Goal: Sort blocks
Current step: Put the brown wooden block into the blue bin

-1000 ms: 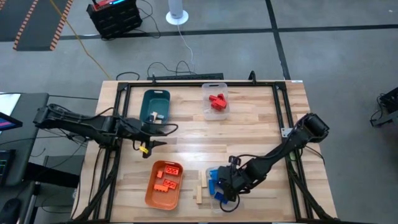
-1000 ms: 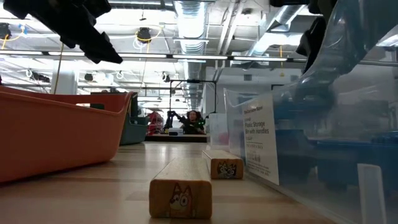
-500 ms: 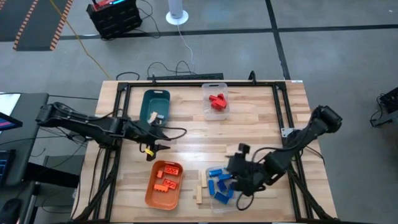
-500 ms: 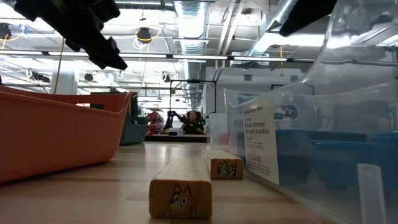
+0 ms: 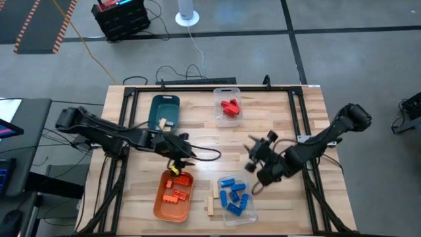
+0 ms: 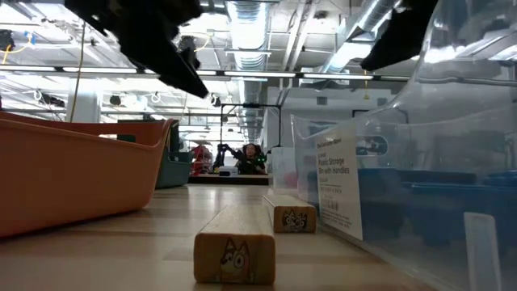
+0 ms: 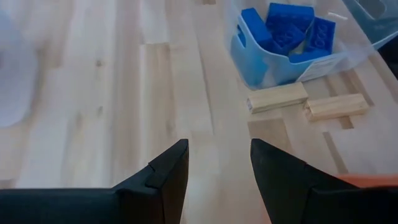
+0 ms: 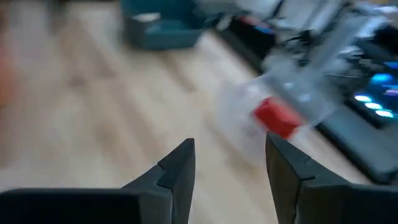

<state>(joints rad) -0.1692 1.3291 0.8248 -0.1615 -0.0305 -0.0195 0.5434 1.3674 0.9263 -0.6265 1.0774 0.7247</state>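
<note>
Blocks lie sorted across a pale wooden table [image 5: 276, 112]: red plastic bricks [image 5: 229, 107] in a clear plastic bin [image 5: 227, 119] at upper centre, orange plastic bricks [image 5: 175, 189] in an orange oval tray [image 5: 160, 204] at lower left, blue plastic bricks [image 5: 234, 194] in a second clear bin [image 5: 244, 212] at lower centre, and light-wood pieces [image 5: 164, 122] in a teal tray [image 5: 158, 105] at upper left. Two more plain wooden blocks [image 5: 211, 201] rest on the tabletop between the orange tray and the blue bricks' bin. The left gripper [image 5: 179, 156] hangs just above the orange tray, fingers [image 7: 168, 171] parted and empty. The right gripper [image 5: 255, 153], right of centre, is likewise spread, clasping nothing.
</note>
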